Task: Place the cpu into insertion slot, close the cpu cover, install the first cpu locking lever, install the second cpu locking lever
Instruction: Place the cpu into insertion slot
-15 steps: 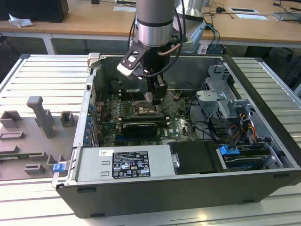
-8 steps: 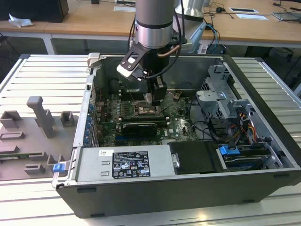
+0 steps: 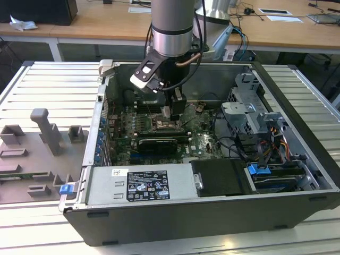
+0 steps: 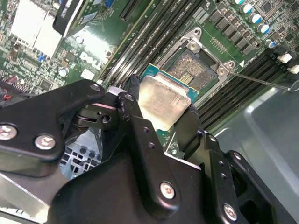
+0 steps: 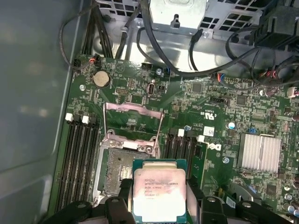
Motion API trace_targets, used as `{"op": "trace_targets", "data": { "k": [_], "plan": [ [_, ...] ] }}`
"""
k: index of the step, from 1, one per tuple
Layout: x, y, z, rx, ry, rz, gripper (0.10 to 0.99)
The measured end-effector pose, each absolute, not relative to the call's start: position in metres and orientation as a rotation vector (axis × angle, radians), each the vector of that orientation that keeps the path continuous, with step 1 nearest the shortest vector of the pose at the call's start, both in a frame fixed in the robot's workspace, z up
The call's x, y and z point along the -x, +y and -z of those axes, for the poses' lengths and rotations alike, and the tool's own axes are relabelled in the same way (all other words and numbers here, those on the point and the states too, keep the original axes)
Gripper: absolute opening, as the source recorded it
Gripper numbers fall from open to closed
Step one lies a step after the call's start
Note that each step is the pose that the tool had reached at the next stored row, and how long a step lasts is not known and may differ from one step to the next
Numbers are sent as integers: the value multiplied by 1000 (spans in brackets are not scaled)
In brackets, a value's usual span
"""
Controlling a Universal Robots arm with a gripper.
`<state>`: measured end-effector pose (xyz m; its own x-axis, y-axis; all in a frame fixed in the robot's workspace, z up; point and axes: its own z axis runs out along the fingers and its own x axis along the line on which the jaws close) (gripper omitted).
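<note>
My gripper (image 4: 161, 106) is shut on the cpu (image 4: 161, 100), a small square chip with a pale silvery top, pinched at two opposite edges by black fingers (image 4: 133, 109). In the first wrist view the cpu (image 5: 159, 189) hangs above the board, overlapping one side of the insertion slot (image 5: 117, 170). The second wrist view shows the insertion slot (image 4: 194, 65) lying bare just beyond the chip. The cpu cover (image 5: 133, 122), a thin metal frame, is swung open away from the socket. A thin locking lever (image 4: 261, 80) sticks out sideways. In the exterior view the gripper (image 3: 171, 111) is low inside the open computer case.
Long memory slots (image 5: 79, 158) flank the socket. A black graphics card (image 3: 156, 143), a power supply (image 3: 138, 186), a drive cage (image 3: 249, 114) and loose cables (image 3: 234, 146) crowd the case. A finned heatsink (image 5: 259, 151) sits nearby. A grey fixture (image 3: 42, 138) stands outside on the exterior view's left.
</note>
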<state>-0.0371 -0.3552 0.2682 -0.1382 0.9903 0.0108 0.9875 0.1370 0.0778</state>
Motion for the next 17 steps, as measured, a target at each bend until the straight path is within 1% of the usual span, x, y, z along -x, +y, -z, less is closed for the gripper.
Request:
{"op": "trace_targets", "data": {
  "k": [11,17],
  "plan": [
    [43,-346,-244,-2084,2289,-100,541],
    [47,-341,-238,-2115,2259,-99,541]
  ]
}}
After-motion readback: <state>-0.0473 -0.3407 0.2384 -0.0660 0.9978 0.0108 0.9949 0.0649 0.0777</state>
